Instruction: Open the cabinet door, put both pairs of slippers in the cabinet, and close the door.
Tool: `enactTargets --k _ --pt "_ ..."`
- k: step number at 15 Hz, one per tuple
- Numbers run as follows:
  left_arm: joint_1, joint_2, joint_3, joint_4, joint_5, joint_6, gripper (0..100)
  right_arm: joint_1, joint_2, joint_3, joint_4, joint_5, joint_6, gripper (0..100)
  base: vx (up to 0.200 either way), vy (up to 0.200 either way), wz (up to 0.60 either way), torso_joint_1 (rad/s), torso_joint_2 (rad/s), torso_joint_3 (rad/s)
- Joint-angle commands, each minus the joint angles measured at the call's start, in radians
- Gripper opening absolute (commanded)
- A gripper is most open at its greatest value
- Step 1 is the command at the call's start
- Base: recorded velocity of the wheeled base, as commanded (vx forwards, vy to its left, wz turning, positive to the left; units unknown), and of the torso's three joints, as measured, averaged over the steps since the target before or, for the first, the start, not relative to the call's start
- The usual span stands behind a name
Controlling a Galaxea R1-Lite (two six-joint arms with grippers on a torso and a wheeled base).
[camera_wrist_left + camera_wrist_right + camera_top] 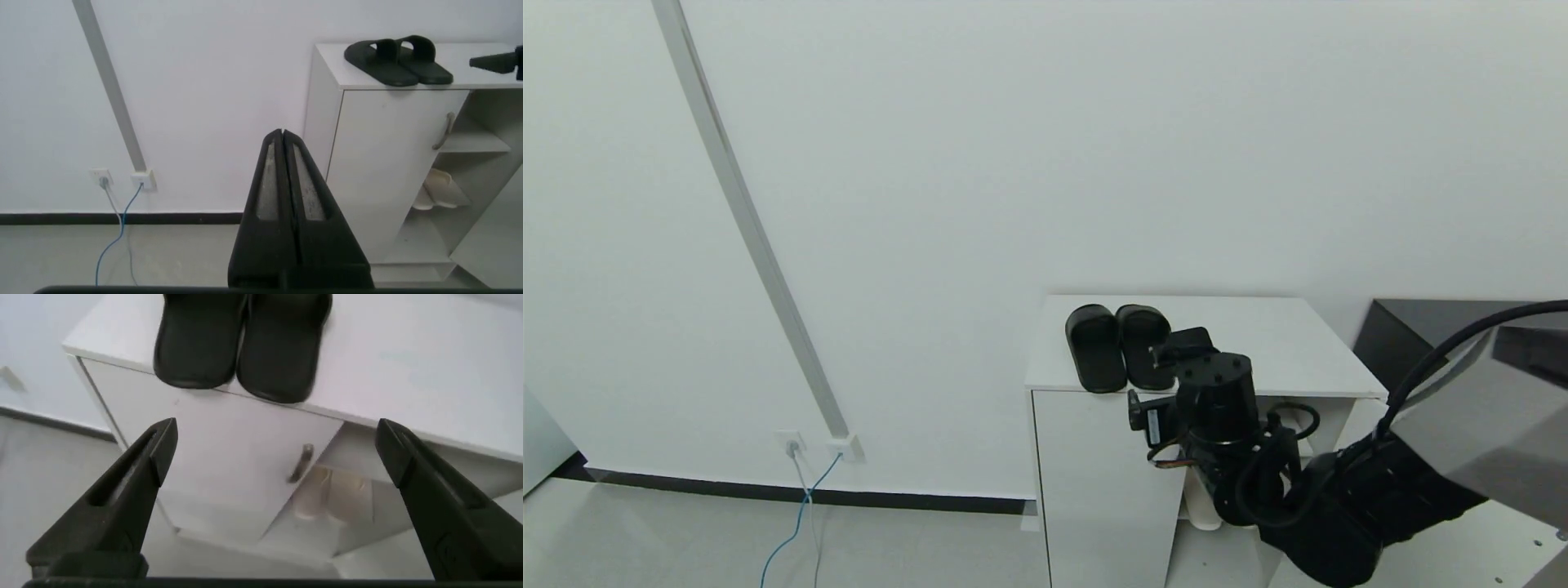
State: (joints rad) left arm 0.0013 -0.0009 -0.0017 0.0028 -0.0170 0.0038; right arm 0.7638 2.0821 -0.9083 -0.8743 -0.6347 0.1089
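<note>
The white cabinet (pixel 1258 343) fills the lower centre-right of the head view, with its left door (pixel 1094 482) closed and its right half open. The right gripper (pixel 278 429), jaws spread wide and empty, hangs just beside the black slippers (pixel 1117 347) at the top's left front edge. The left gripper (pixel 282 139) is clenched on nothing, well apart. Pale slippers (pixel 441 189) lie on an inner shelf.

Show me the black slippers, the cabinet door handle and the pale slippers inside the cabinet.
black slippers (pixel 1094 349): head view, middle of the left one.
cabinet door handle (pixel 304 462): right wrist view, middle of the bar.
pale slippers (pixel 445 189): left wrist view, middle of the pair.
</note>
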Motion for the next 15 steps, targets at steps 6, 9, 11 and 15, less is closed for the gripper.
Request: enactTargets --k 6,9,11,15 --pt "0.000 0.001 0.000 0.000 0.000 -0.001 0 0.051 -0.033 -0.149 0.212 0.016 0.147 100 0.000 0.000 0.00 0.000 0.00 0.000" --pt "0.000 0.001 0.000 0.000 0.000 0.001 0 0.048 0.013 -0.144 0.209 0.016 0.150 100 0.133 0.000 0.00 0.005 0.00 0.002" --pt "0.000 0.001 0.000 0.000 0.000 0.001 0 0.046 0.035 -0.142 0.204 0.016 0.153 100 0.200 0.000 0.00 -0.002 0.01 -0.002" --pt "0.000 0.001 0.000 0.000 0.000 -0.001 0 0.038 0.073 -0.142 0.196 0.016 0.173 100 0.200 0.000 0.00 0.004 0.00 0.002"
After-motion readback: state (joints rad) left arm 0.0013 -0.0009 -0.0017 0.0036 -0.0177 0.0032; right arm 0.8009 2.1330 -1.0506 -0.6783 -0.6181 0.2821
